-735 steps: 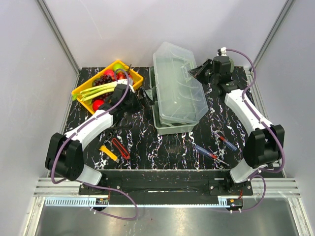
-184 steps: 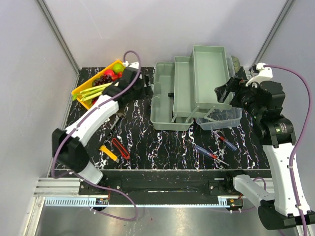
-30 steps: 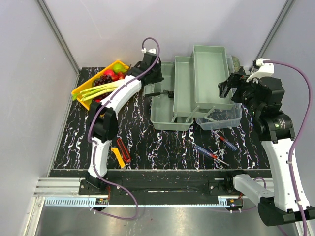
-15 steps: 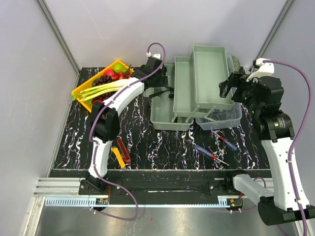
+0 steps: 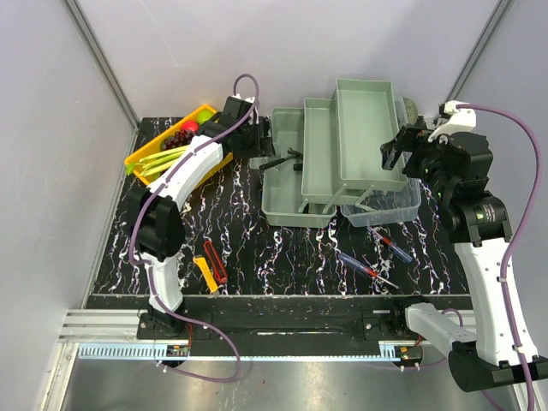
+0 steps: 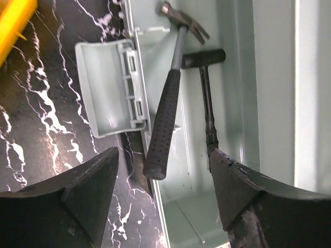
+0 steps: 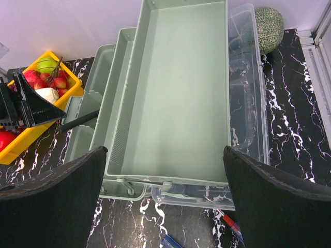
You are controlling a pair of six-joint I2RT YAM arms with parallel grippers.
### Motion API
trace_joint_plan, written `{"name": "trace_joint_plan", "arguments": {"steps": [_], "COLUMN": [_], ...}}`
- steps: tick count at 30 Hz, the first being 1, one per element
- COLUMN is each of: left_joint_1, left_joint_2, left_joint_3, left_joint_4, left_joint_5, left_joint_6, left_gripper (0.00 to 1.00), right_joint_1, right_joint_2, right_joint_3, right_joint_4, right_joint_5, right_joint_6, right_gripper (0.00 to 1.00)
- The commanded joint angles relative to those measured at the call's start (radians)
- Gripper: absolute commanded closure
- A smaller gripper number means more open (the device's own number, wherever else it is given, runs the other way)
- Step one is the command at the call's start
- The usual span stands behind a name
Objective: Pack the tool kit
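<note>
Black marbled desk (image 5: 248, 248) carries the whole job. At its far left, the left tool (image 6: 163, 157) hangs with fingers spread wide and nothing pinched, directly over the claw hammer (image 6: 166, 98). The hammer lies in the bottom compartment of the toolbox (image 5: 295, 216), just beside a second hammer (image 6: 207, 103).

The step in hand looks like seating that claw hammer. Its head points into the box. Its long axis runs crosswise to the box, slightly slanted, and the black grip end rests on or over the left wall, beside the latch flap (image 6: 106, 93). To do this well, I would nudge the grip inward until the handle lies along the box's length and below the rim. Otherwise the trays may foul on it when they fold shut.

The toolbox sits mid-desk at the far side, its long axis running away from the arm bases. Its fold-out trays (image 5: 364, 128) are swung right and its clear lid (image 5: 390, 205) is laid open. The right tool (image 7: 164, 150) hovers above the trays, also spread and empty.

Screwdrivers (image 5: 364, 267) and cutters (image 5: 210, 264) lie unpacked near the front edge.
</note>
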Motion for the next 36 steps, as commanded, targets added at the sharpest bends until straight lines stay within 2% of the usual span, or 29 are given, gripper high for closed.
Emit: {"name": "trace_joint_plan", "arguments": {"steps": [1, 5, 10, 14, 18, 23, 28, 36], "left_joint_1": [0.004, 0.018, 0.023, 0.024, 0.023, 0.021, 0.021, 0.012], "left_joint_2": [-0.007, 0.024, 0.115, 0.11, 0.09, 0.075, 0.069, 0.052], "left_joint_3": [-0.012, 0.013, 0.137, 0.102, 0.067, 0.037, 0.031, 0.047], "left_joint_4": [-0.016, -0.025, -0.157, -0.174, -0.174, -0.148, -0.119, 0.004], "left_joint_5": [0.135, 0.197, 0.172, 0.131, 0.134, 0.22, 0.22, 0.238], "left_joint_6": [-0.018, -0.063, -0.093, -0.091, -0.071, -0.061, -0.058, 0.011], "left_gripper": [0.28, 0.39, 0.41, 0.35, 0.35, 0.46, 0.58, 0.6], "right_joint_1": [0.008, 0.006, 0.006, 0.006, 0.006, 0.006, 0.006, 0.006], "right_joint_2": [-0.016, -0.025, -0.036, -0.046, -0.054, -0.051, -0.048, -0.052], "right_joint_3": [0.02, 0.009, -0.005, -0.014, -0.022, -0.022, -0.025, -0.037], "right_joint_4": [0.017, 0.016, 0.014, 0.013, 0.013, 0.014, 0.017, 0.014], "right_joint_5": [0.014, 0.015, 0.015, 0.025, 0.025, 0.022, 0.014, 0.011], "right_joint_6": [0.003, 0.008, 0.019, 0.019, 0.022, 0.028, 0.039, 0.053], "right_gripper": [0.01, 0.01, 0.01, 0.01, 0.01, 0.01, 0.01, 0.01]}}
